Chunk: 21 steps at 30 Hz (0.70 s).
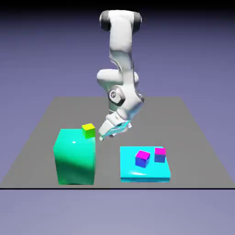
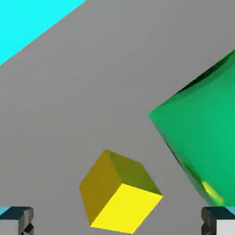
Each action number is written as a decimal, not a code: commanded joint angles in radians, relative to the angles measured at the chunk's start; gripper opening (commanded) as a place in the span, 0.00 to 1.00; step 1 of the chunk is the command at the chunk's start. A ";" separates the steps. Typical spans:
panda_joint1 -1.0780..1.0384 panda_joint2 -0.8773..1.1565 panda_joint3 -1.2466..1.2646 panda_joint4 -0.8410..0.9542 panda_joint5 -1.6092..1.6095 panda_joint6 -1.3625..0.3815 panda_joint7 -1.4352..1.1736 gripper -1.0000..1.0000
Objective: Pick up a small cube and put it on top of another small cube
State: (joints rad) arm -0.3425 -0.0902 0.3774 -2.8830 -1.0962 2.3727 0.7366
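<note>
The small cube, with a yellow top and olive-yellow sides, shows at the back right top corner of a tall green block. In the hand view the small cube lies low in the middle with grey table around it. I cannot tell whether it rests on the block or beside it. My gripper hangs tilted just to the exterior view's right of the cube, open and holding nothing. In the hand view the gripper shows only its fingertips, at the bottom corners. The other small cube, magenta with a blue-violet side, sits on a flat cyan slab.
A second cube, pink-topped with blue-violet sides, stands on the same slab just right of the magenta one. The green block fills the hand view's right side, close to the yellow cube. The cyan slab shows at its top left corner.
</note>
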 commanded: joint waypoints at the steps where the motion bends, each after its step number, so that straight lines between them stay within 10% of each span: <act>1: -0.014 0.019 0.015 -0.003 -0.044 -0.026 0.000 0.50; 21: -0.266 0.390 0.249 -0.035 -0.848 -0.505 0.002 0.50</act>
State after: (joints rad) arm -0.6090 0.2997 0.6268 -2.9182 -1.9438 1.8676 0.7384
